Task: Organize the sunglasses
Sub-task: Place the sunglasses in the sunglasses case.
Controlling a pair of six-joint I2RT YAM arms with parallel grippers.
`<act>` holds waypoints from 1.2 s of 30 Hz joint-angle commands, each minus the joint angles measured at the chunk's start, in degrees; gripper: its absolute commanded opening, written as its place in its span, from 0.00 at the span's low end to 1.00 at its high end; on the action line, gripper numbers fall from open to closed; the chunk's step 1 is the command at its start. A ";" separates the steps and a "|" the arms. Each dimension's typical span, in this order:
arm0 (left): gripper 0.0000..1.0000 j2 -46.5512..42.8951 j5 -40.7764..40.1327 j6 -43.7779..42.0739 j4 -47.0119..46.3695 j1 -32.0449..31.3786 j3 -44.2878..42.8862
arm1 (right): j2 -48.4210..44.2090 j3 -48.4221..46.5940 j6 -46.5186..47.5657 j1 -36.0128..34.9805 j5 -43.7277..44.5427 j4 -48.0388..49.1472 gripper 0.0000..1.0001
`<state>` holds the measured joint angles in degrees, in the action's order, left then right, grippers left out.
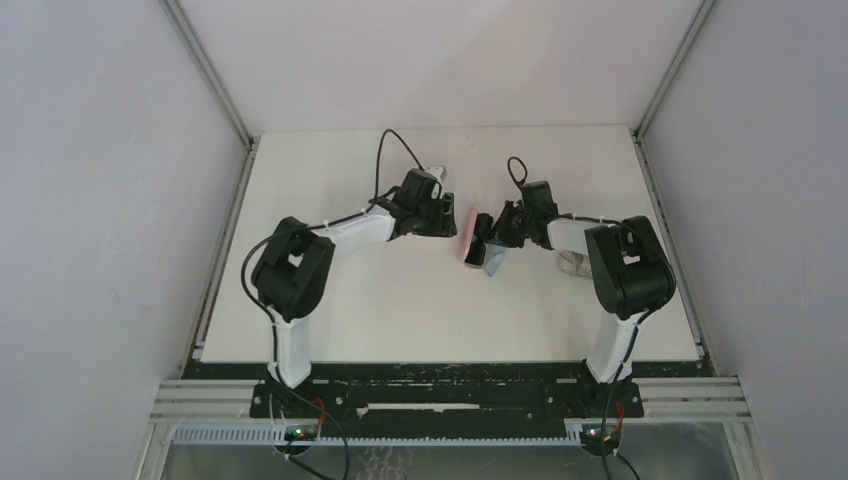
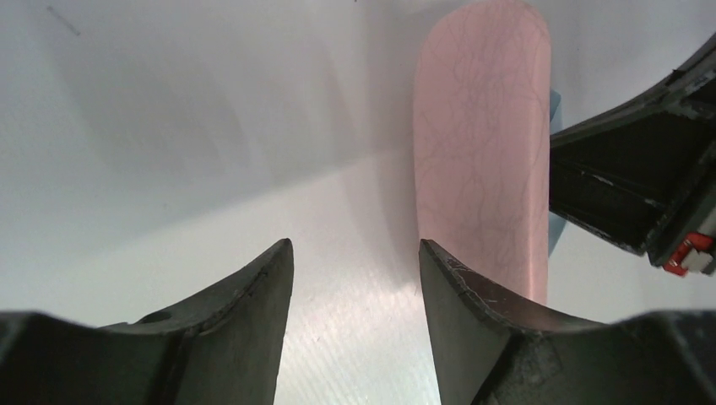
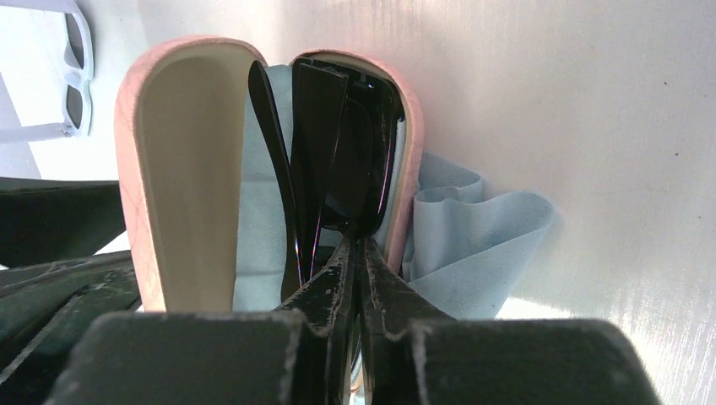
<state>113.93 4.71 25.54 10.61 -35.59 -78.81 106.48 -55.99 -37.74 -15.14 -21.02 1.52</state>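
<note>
The pink oval case (image 3: 177,169) stands open on its side mid-table, and shows in the top view (image 1: 467,235). The black-framed sunglasses (image 3: 338,143) sit folded in its right half, on a light-blue cloth lining (image 3: 257,245). My right gripper (image 3: 359,243) is shut on the near end of the black sunglasses and shows in the top view (image 1: 488,238). The white-framed sunglasses (image 3: 74,72) lie beyond the case at the far left. My left gripper (image 2: 355,253) is open and empty just left of the case's closed back (image 2: 481,152), and shows in the top view (image 1: 447,215).
A light-blue cloth (image 3: 477,228) lies bunched under and right of the case, and shows in the top view (image 1: 496,263). A small grey-white object (image 1: 573,263) lies by the right arm's elbow. The right gripper's body (image 2: 633,186) is close beside the case.
</note>
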 commanded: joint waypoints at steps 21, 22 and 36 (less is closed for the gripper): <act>0.64 -5.68 13.24 4.50 -18.10 0.19 3.83 | -0.69 -1.85 2.08 0.32 -1.23 1.23 0.02; 0.64 -5.28 13.38 4.59 -18.16 0.11 3.76 | -0.98 -1.85 2.13 0.37 -1.35 1.14 0.02; 0.47 -2.62 15.76 5.57 -19.35 -0.92 2.71 | -3.27 -1.48 2.13 1.23 -2.79 0.81 0.02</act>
<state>111.50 18.55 30.13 -5.52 -35.99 -72.97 106.50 -55.99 -36.71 -14.31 -22.83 1.39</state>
